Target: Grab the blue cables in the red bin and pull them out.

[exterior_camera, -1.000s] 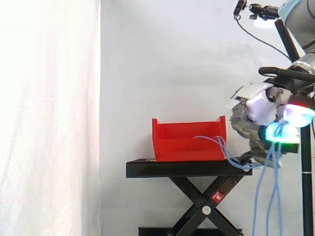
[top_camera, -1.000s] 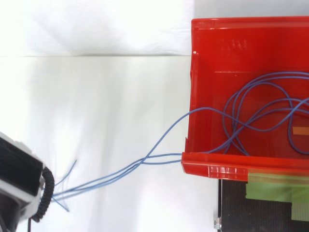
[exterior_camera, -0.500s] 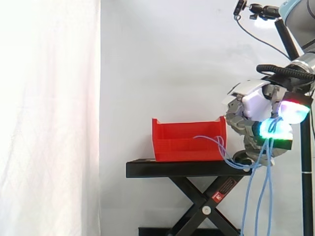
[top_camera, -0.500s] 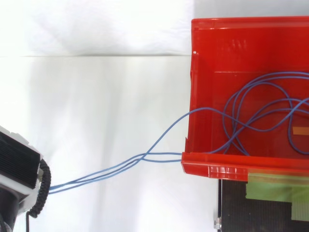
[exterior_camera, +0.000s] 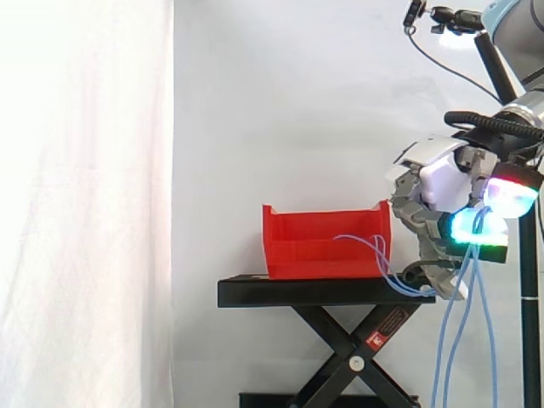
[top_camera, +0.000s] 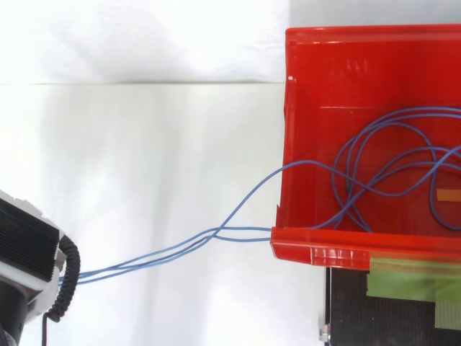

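Note:
The red bin stands on the black stand. Thin blue cables lie looped inside the bin and run out over its open front to the lower left. In the side view the hand hangs to the right of the bin, a little above the stand's top, with curled fingers pinching the cables at its glowing cyan pad. From there the cable ends drop loosely toward the floor. In the top view the hand's body sits at the lower left edge.
A white curtain hangs behind the work and at the left. The stand's scissor legs reach the floor below the bin. A dark pole rises at the right edge behind the hand. Green tape marks the stand beside the bin.
The hand has shifted slightly, first up and toward the bin, then a little back down. The loose cable ends that showed near the hand in the top view have dropped from sight.

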Action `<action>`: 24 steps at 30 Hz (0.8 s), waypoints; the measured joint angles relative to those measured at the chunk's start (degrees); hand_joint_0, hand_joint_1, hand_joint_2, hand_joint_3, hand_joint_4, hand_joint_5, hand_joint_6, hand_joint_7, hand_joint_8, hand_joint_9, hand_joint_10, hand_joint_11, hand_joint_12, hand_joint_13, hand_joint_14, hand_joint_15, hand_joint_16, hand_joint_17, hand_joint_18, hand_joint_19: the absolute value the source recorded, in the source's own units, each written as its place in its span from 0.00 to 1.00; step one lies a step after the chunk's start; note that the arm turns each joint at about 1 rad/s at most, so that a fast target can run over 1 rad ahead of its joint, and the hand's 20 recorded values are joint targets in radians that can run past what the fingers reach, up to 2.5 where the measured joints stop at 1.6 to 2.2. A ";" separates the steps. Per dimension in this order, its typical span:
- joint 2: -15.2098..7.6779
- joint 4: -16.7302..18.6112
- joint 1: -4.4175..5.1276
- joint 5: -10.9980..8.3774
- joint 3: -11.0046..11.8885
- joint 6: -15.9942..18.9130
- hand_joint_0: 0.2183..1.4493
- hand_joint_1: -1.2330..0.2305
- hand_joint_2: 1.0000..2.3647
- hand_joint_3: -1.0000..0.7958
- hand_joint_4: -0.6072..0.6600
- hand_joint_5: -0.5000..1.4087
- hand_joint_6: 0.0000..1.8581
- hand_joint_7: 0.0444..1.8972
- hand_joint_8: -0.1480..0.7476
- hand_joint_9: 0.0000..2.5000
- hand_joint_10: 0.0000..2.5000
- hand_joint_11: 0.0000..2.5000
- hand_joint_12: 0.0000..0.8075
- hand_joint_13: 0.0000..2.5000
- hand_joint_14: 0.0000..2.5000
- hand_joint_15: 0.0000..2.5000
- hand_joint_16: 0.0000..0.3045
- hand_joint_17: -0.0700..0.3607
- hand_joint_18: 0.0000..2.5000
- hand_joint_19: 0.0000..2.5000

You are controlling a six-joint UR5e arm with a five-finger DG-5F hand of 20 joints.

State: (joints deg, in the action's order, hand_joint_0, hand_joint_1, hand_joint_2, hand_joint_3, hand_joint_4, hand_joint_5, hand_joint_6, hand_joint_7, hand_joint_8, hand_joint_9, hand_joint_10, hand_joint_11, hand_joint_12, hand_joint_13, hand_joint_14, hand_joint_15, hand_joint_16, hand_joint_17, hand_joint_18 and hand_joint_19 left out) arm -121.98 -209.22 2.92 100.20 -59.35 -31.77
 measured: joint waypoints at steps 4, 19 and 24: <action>-0.01 -0.03 -0.01 0.00 0.00 -0.31 0.57 0.22 0.00 0.00 0.49 0.63 0.70 0.26 0.43 0.50 0.01 0.55 0.39 0.43 0.01 0.35 0.11 0.33 0.31 0.22; -0.01 0.14 -0.02 0.03 -0.03 -0.44 0.57 0.22 0.00 0.00 0.49 0.63 0.71 0.26 0.42 0.54 0.01 0.62 0.35 0.53 0.46 0.55 0.13 0.37 0.46 0.48; -0.01 0.17 0.03 0.04 -0.01 -0.45 0.57 0.22 0.00 0.00 0.49 0.63 0.71 0.26 0.42 0.55 0.01 0.62 0.33 0.51 0.93 0.41 0.10 0.33 0.60 0.74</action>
State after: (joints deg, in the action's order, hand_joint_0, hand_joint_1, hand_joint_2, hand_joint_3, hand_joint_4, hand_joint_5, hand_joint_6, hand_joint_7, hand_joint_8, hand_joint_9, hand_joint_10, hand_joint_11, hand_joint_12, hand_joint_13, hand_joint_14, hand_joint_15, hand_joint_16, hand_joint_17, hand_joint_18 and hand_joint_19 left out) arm -121.99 -209.05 2.95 100.24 -59.36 -32.22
